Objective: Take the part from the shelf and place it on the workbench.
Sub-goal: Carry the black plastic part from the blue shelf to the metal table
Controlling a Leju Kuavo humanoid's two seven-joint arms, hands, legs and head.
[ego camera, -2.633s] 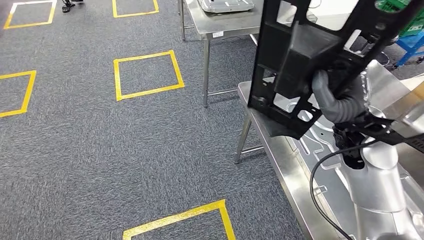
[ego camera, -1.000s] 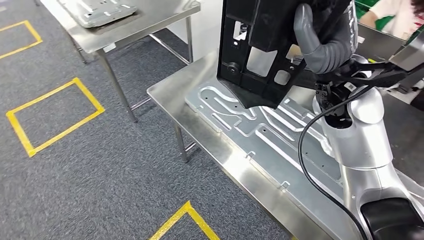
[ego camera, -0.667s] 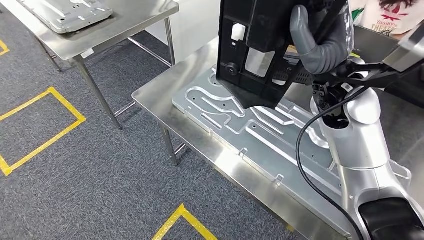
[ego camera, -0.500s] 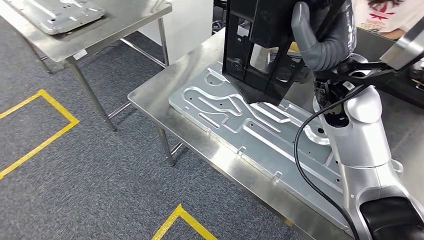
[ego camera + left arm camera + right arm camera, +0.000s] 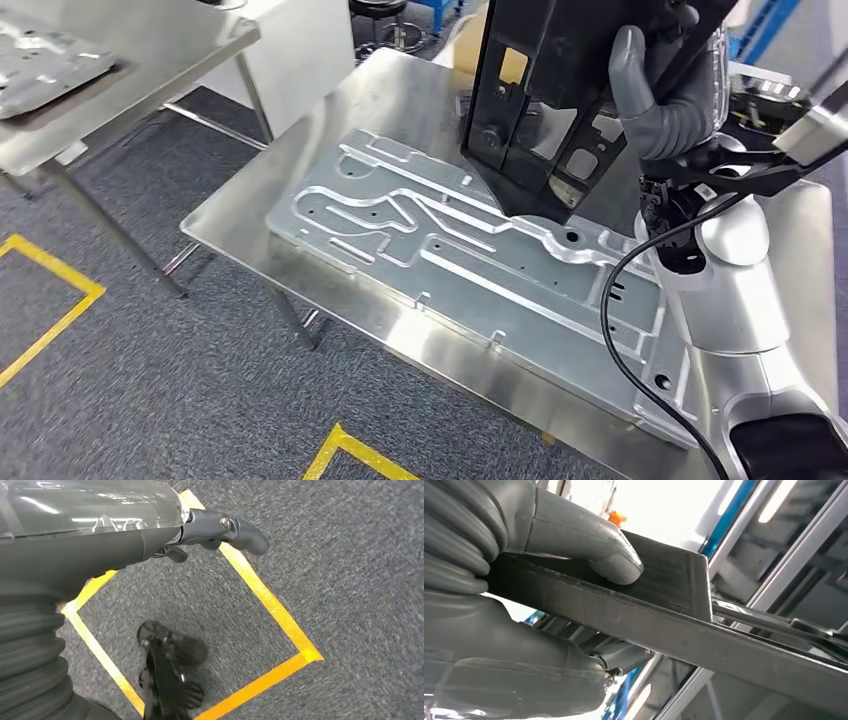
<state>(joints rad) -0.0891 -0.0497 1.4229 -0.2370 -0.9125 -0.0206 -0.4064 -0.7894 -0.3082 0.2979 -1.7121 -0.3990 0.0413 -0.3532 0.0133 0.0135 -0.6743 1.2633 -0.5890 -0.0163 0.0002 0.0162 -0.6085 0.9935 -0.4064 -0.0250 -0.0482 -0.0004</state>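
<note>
Head view: the robot's right hand [image 5: 665,105] held a black plastic part [image 5: 560,100] upright, fingers wrapped around its edge. The part hung above the workbench [image 5: 370,95], its lower corner near but apparently not touching the grey metal plate [image 5: 470,265] lying on that bench. A second steel table [image 5: 120,85] stood close beside the workbench, across a narrow gap. Judging by this, the pick from the shelf was done and the carry was nearly over; lowering and release were left.

Left wrist view: the left hand [image 5: 220,530] hung over grey carpet and a yellow tape square [image 5: 265,595], holding nothing, fingers loosely extended.

Right wrist view: the thumb [image 5: 589,540] pressed flat on the part's dark edge [image 5: 664,625], with the other fingers clamped against its opposite face, a firm grip.
</note>
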